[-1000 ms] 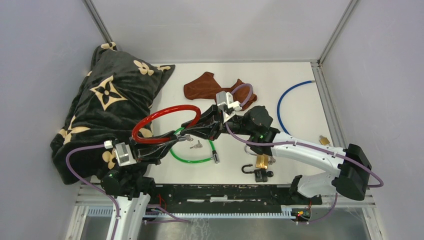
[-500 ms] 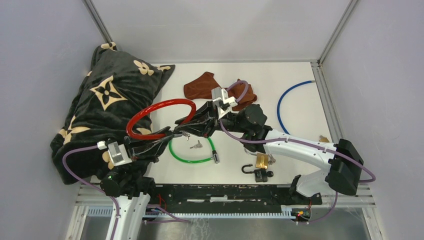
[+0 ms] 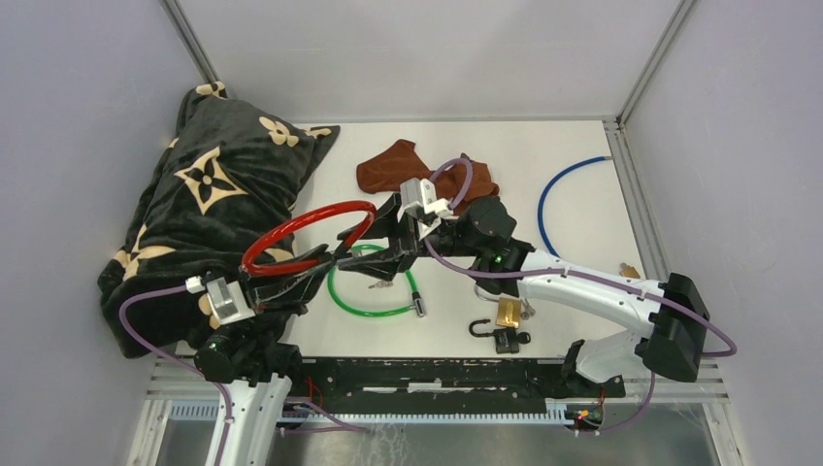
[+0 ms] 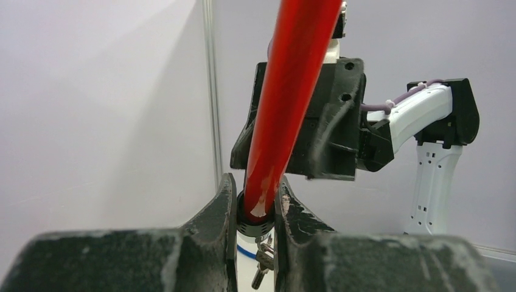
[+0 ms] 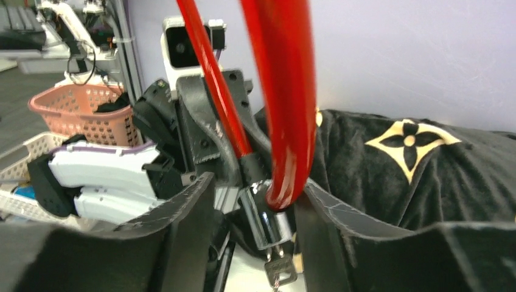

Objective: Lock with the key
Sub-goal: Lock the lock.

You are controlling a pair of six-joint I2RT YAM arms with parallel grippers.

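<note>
A red cable lock (image 3: 301, 225) is held up above the table as a loop. My left gripper (image 3: 315, 267) is shut on the black collar at one end of it (image 4: 260, 216). In the left wrist view the red cable (image 4: 286, 91) rises from between the fingers. The chrome lock cylinder (image 5: 264, 222) hangs at the cable's ends, with a key (image 5: 280, 267) stuck in it from below. My right gripper (image 5: 255, 185) stands open around the cylinder, with a gap on its left side. The red cable's end (image 5: 286, 188) lies against its right finger. The right gripper (image 3: 374, 254) faces the left one.
A green cable lock (image 3: 369, 309) lies on the table under the grippers, with loose keys (image 3: 380, 284) inside its loop. A black patterned blanket (image 3: 209, 194) fills the left. A brown cloth (image 3: 393, 165), a blue cable (image 3: 548, 199) and padlocks (image 3: 505, 325) lie further right.
My right gripper has opened its jaws and shifted left with the lock cylinder between them. The red loop has swung slightly left. The left gripper keeps its hold.
</note>
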